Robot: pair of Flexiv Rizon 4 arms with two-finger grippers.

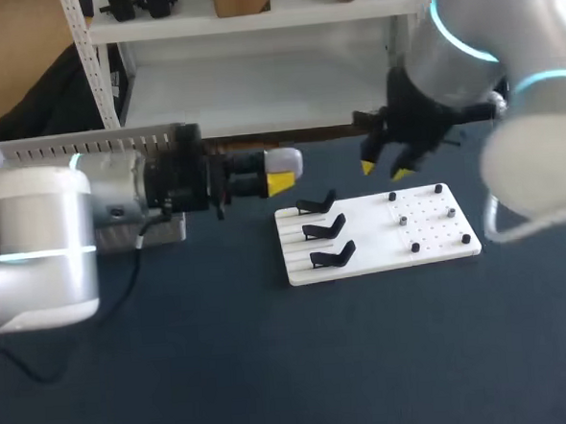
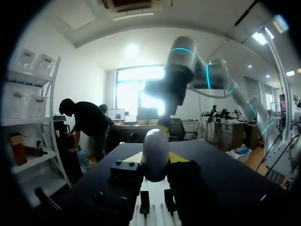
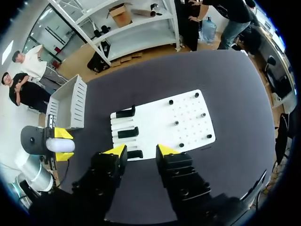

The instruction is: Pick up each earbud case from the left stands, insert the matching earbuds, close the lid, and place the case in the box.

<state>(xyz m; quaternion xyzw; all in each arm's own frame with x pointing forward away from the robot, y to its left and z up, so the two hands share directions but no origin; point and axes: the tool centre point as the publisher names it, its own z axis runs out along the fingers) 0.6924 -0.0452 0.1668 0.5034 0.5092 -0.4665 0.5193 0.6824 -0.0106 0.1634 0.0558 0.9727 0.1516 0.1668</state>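
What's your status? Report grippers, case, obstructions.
Left gripper shut on earbud case, held off the table. Right gripper open, empty, above the white board. All three stands bare. Nothing seen blocking the box.

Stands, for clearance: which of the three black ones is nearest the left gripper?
The stand at the board's back edge; the left gripper, holding a case, is beside it, the others farther.

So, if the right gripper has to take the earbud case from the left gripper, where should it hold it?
Probably the rounded end of the earbud case that sticks out past the left gripper's yellow tips. The right gripper, which is open, could come from the white board's side and close on the two faces that the left fingers leave bare.
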